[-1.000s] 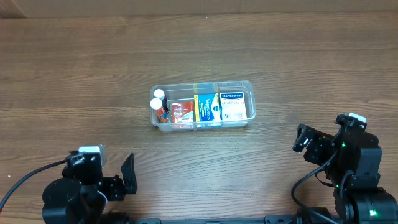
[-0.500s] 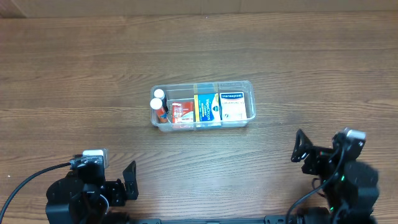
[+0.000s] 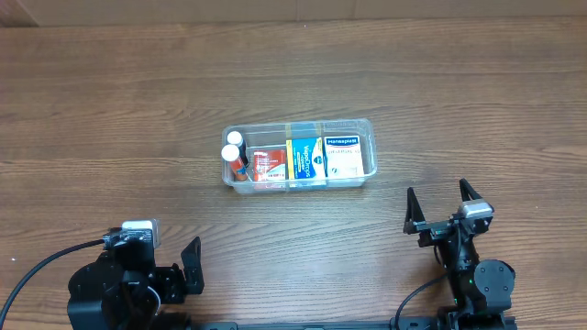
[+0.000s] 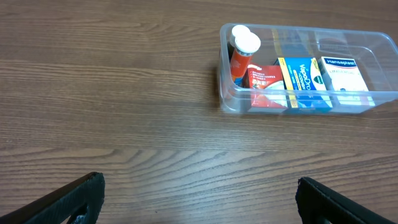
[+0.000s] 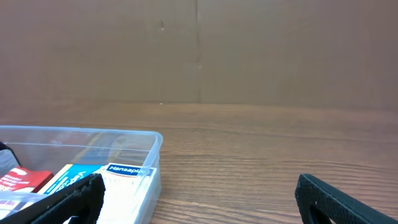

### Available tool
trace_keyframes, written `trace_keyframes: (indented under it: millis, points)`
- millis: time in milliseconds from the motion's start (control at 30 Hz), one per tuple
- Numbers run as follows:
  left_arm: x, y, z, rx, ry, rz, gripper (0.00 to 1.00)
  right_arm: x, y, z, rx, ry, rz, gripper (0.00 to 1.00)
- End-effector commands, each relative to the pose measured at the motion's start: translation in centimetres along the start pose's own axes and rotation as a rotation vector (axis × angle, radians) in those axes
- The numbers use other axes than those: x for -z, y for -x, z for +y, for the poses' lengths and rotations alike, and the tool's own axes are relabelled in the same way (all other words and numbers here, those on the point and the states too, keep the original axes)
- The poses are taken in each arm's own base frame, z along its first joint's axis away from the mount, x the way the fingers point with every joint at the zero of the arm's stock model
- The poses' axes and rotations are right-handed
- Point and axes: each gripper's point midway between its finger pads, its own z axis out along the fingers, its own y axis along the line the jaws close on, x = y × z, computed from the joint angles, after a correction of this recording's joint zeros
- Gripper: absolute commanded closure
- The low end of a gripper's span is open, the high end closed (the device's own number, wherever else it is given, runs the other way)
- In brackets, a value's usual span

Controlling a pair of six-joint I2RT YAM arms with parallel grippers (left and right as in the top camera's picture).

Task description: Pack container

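The clear plastic container (image 3: 371, 129) sits mid-table. It holds two white-capped bottles (image 3: 232, 149), a red box (image 3: 269, 165), a blue and green box (image 3: 305, 159) and a white-and-blue plaster box (image 3: 343, 156). It also shows in the left wrist view (image 4: 385, 43) and the right wrist view (image 5: 152, 146). My left gripper (image 3: 189, 266) is open and empty at the front left, well short of the container; its fingers frame bare wood in its wrist view (image 4: 199, 199). My right gripper (image 3: 438, 213) is open and empty at the front right, apart from the container; it also shows in its wrist view (image 5: 199, 198).
Bare wooden table surrounds the container (image 3: 138, 101). A brown cardboard wall (image 5: 199, 50) stands behind the table's far edge.
The right arm has moved slightly inward and down and turned, its open fingers now pointing toward the far wall. The left arm settled slightly lower and then stayed still.
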Motion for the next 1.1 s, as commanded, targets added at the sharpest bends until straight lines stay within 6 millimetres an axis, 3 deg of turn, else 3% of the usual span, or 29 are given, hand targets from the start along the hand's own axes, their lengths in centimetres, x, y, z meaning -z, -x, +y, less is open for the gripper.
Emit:
trace_keyframes:
  millis: [0, 900, 1000, 1067]
  points:
    - [0.1, 0.0, -0.1, 0.0, -0.008, -0.006, 0.0, 0.0, -0.1, 0.0, 0.014, -0.004, -0.008, 0.0]
    - [0.0, 0.0, 0.0, -0.008, 0.0, -0.006, 0.0, 0.0, -0.1, 0.0, 0.014, -0.004, -0.009, 0.0]
    - [-1.0, -0.6, 0.3, -0.011, 0.006, -0.006, 0.0, 0.0, -0.1, 0.0, 0.014, -0.004, -0.008, 0.0]
    - [-3.1, -0.8, 0.3, -0.034, -0.009, -0.079, 0.0, 0.0, -0.1, 0.0, 0.014, -0.004, -0.008, 0.0]
